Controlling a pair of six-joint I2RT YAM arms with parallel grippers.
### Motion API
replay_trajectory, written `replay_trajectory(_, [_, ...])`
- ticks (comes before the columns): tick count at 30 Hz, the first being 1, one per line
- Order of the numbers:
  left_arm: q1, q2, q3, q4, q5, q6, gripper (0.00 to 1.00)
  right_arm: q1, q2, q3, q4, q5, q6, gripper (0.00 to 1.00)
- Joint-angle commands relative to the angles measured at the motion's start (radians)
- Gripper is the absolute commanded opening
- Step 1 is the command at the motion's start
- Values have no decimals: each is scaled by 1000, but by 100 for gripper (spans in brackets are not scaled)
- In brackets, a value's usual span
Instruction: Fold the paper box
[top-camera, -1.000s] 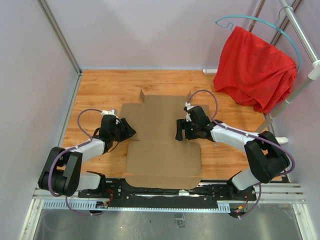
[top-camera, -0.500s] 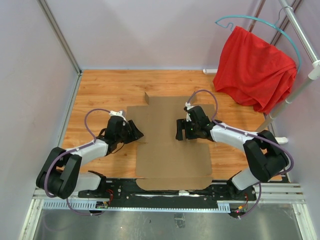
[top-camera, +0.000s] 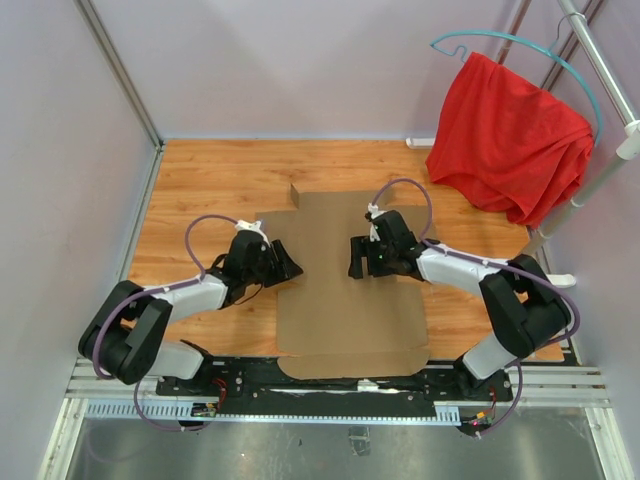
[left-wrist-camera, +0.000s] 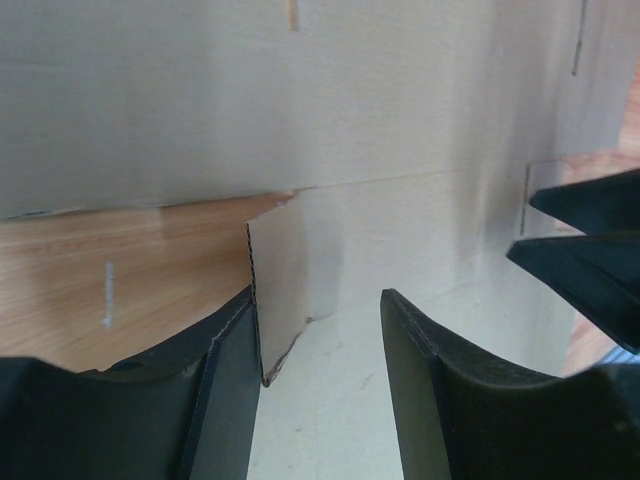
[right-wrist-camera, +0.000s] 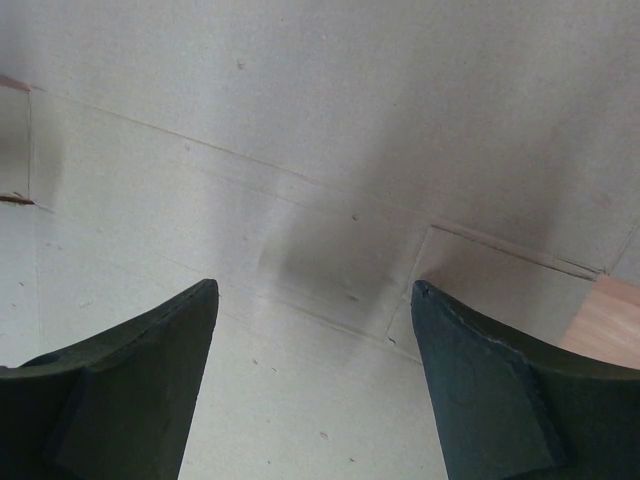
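The paper box (top-camera: 350, 305) lies as a flat brown cardboard sheet on the wooden table (top-camera: 215, 170), two small flaps (top-camera: 296, 194) standing up at its far edge. My left gripper (top-camera: 290, 268) is at the sheet's left edge, half open. In the left wrist view a short raised flap (left-wrist-camera: 285, 265) stands between the jaws, leaning on the left finger (left-wrist-camera: 225, 400), with a clear gap to the right finger. My right gripper (top-camera: 357, 258) is open, low over the sheet's middle. The right wrist view shows only flat creased cardboard (right-wrist-camera: 320, 150) between its fingers (right-wrist-camera: 480, 390).
A red cloth (top-camera: 510, 135) hangs on a teal hanger from a metal rack (top-camera: 600, 70) at the back right. Pale walls close in the left and far sides. The black mounting rail (top-camera: 340, 385) runs along the near edge, under the sheet's front flap.
My left gripper has moved right along the table, and the cardboard sheet has slid right with it. The right gripper has stayed almost where it was, still open.
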Motion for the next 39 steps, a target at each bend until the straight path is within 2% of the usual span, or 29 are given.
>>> replay_trajectory(1, [-39,-9,53,46,8,-21,53,-6,80,-9,5,-32,8,79])
replay_trajectory(12, [-112,89,131,55,-16,-22,53,-6,140,-17,49,-66,16,78])
replay_trajectory(24, [-111,239,99,134,-28,-42,53,-6,143,-21,51,-71,13,78])
replay_trajectory(27, [-111,206,102,103,-38,-35,53,-6,142,-18,50,-74,14,78])
replay_trajectory(32, [-111,62,137,-24,-116,8,54,-7,104,0,21,-63,11,78])
replay_trajectory(39, [-111,-73,211,-184,-239,78,57,-7,15,82,-126,41,-41,79])
